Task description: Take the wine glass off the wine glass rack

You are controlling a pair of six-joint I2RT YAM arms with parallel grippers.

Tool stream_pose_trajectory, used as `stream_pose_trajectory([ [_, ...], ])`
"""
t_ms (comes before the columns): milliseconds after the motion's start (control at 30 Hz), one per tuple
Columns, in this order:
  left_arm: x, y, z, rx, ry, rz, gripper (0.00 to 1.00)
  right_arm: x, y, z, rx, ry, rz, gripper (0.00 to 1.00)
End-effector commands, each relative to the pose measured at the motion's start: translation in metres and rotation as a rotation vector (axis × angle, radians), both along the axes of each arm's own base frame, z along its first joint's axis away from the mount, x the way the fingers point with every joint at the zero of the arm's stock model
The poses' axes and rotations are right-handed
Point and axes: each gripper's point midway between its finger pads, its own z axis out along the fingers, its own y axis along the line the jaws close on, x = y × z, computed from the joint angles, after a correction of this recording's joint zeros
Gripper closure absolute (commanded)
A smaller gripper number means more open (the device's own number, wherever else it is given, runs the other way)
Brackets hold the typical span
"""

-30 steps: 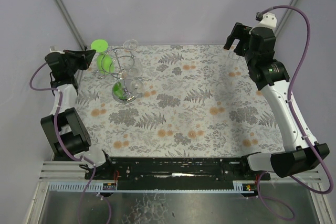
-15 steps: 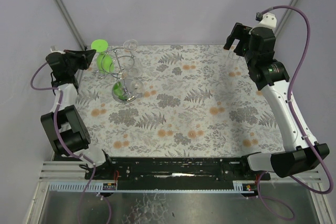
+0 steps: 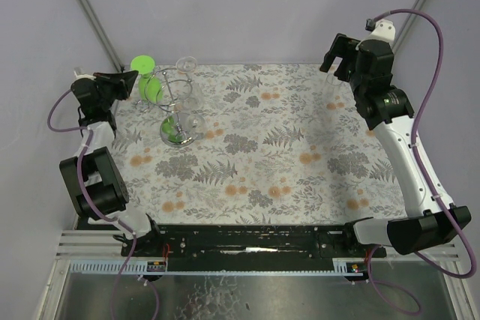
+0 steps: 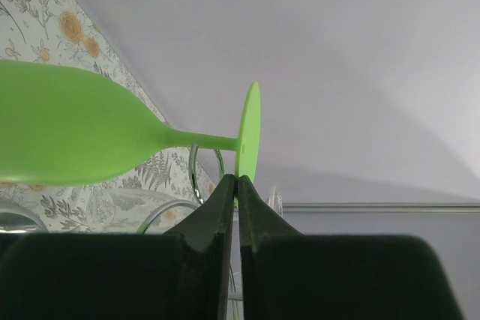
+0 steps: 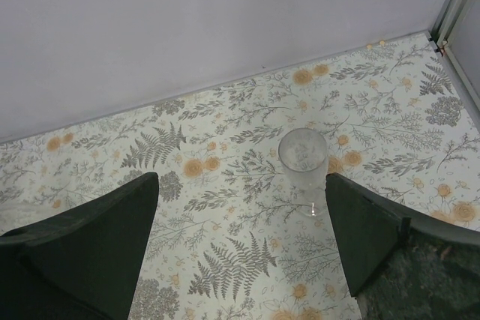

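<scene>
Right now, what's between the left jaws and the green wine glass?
Nothing. In the left wrist view the left gripper, jaws shut, meets the foot rim of the green wine glass, no gap showing.

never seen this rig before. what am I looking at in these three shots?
The machine is a left arm and a right arm, bolted at the near edge of a table with a fern-print cover. The wide picture comes from a fixed camera above and behind them. The other two come from a camera on each wrist, looking past its own fingers. At the far left stands a wire wine glass rack with a green wine glass hanging foot-up on it. The left pincer is shut, and the rim of the glass's foot seems to run between its tips, so it looks pinched. The right pincer is wide open and holds nothing; a clear wine glass stands on the table ahead of it.
</scene>
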Motion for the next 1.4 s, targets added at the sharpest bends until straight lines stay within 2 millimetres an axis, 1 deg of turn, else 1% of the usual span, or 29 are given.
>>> stream_pose_trajectory([
  [0,0.008,0.004,0.013,0.03,-0.086,0.023,1.0,-0.009,-0.001,0.023,0.02,-0.06,-0.003,0.01],
  [167,0.01,0.005,0.014,0.025,-0.091,0.025,1.0,-0.008,0.0,0.022,0.028,-0.058,-0.003,0.01],
  [400,0.007,0.009,0.008,0.024,-0.081,0.05,1.0,-0.005,0.002,0.025,0.029,-0.056,0.004,0.01],
  [533,0.0,0.015,0.009,0.029,-0.084,0.079,1.0,-0.005,0.001,0.025,0.021,-0.053,0.0,0.01],
  [733,-0.02,0.04,0.012,0.044,-0.089,0.144,1.0,-0.005,0.001,0.022,0.02,-0.044,0.001,0.01],
  [800,-0.026,0.045,0.014,0.045,-0.094,0.151,1.0,-0.004,0.002,0.02,0.022,-0.04,0.003,0.01],
  [900,-0.033,0.046,0.02,0.052,-0.108,0.142,1.0,-0.003,0.004,0.018,0.026,-0.038,0.011,0.01],
  [1000,-0.04,0.043,0.027,0.06,-0.117,0.121,1.0,-0.002,0.005,0.017,0.027,-0.036,0.016,0.01],
  [1133,-0.061,0.027,0.034,0.114,-0.112,0.066,1.0,-0.004,0.003,0.02,0.017,-0.041,0.013,0.01],
  [1300,-0.094,-0.002,0.043,0.296,-0.118,-0.041,1.0,-0.008,0.001,0.024,-0.015,-0.03,0.022,0.01],
  [1367,-0.106,-0.011,0.052,0.375,-0.133,-0.076,1.0,-0.01,0.002,0.027,-0.02,-0.027,0.032,0.01],
])
